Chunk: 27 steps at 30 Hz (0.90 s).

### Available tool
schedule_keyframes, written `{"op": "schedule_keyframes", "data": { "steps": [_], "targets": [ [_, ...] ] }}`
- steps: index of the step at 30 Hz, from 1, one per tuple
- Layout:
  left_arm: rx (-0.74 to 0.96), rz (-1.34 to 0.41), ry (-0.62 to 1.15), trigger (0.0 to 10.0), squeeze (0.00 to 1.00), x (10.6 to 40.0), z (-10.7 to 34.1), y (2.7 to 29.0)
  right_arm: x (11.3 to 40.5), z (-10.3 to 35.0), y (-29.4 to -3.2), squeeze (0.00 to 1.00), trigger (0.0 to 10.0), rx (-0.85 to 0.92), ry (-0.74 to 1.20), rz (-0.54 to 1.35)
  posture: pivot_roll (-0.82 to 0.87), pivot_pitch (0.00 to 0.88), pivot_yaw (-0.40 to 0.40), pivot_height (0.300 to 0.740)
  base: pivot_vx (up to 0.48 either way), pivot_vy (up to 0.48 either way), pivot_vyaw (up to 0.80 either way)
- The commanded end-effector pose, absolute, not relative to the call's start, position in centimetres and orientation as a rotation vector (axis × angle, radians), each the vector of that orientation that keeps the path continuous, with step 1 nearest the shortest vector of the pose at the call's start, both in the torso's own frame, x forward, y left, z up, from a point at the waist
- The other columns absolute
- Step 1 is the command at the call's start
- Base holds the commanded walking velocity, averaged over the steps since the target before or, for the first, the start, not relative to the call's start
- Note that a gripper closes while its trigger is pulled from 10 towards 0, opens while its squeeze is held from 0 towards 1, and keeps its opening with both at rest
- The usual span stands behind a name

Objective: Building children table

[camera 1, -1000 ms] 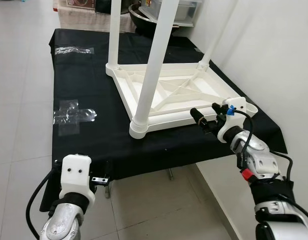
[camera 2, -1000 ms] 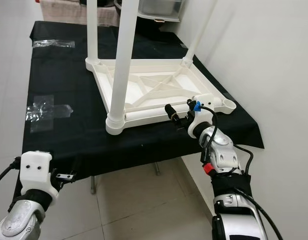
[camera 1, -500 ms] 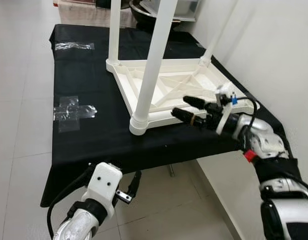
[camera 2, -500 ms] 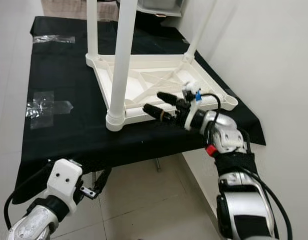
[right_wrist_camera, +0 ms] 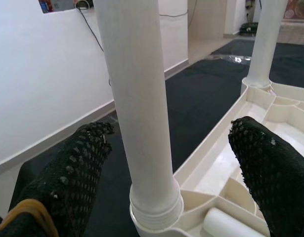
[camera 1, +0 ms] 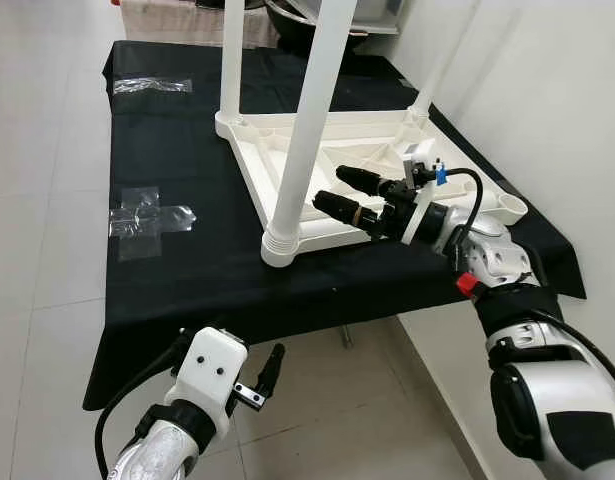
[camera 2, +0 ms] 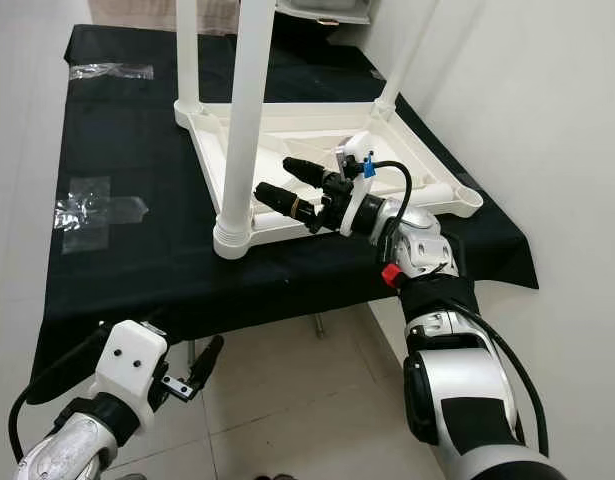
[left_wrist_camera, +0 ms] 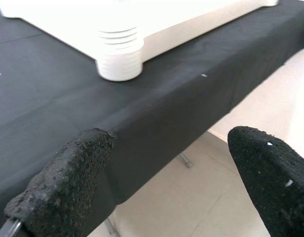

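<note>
A white plastic children's table (camera 1: 387,150) lies upside down on a black-clothed table (camera 1: 177,270). Three legs stand up from it: the near leg (camera 1: 307,130), one at the back left (camera 1: 232,60) and one at the back right (camera 1: 437,70). My right gripper (camera 1: 329,187) is open and reaches over the frame's front rail. It stops just short of the near leg (right_wrist_camera: 142,98), which stands between its fingers (right_wrist_camera: 77,168) from the wrist view. My left gripper (left_wrist_camera: 166,163) hangs open in front of the black table's front edge, holding nothing.
Clear tape patches (camera 1: 147,215) lie on the cloth at the left. The frame's front right corner has a round socket (camera 1: 512,205). A white wall (camera 1: 547,90) runs close along the right. A metal bowl (camera 1: 297,15) stands at the back, with tiled floor (camera 1: 37,200) to the left.
My right gripper has swung left from the table's front right corner to the near leg, and its fingers have spread. The left gripper has turned to the right in front of the table edge.
</note>
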<state>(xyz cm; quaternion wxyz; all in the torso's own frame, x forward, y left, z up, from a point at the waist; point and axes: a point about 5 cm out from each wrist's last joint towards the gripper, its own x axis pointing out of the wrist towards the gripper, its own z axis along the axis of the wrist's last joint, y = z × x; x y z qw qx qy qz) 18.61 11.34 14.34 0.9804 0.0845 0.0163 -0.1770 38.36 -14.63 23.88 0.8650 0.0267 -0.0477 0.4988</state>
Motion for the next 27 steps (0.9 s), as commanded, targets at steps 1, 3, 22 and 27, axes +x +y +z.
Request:
{"op": "schedule_keyframes", "data": {
  "steps": [1,3,22,27],
  "targets": [
    [0.178,-0.375,0.020,10.0,0.00,18.2,14.5,11.0,38.7,24.1,-14.4,0.00,10.0,0.056,-0.113,1.040,0.17,0.187,-0.191,0.740,0.000,0.000,0.00],
    [0.178,-0.376,0.020,10.0,0.00,18.2,14.5,11.0,38.7,24.1,-14.2,0.00,10.0,0.057,-0.115,1.042,0.17,0.187,-0.191,0.740,0.000,0.000,0.00],
    [0.178,-0.366,0.014,10.0,0.00,18.3,14.5,11.0,38.9,24.8,-9.1,0.00,10.0,0.087,-0.160,1.155,0.17,0.185,-0.193,0.740,0.000,0.000,0.00],
    [0.176,-0.339,0.008,10.0,0.00,18.4,14.6,11.2,38.8,24.5,-7.6,0.00,10.0,0.083,-0.154,1.180,0.17,0.185,-0.193,0.740,0.000,0.000,0.00]
  ]
}}
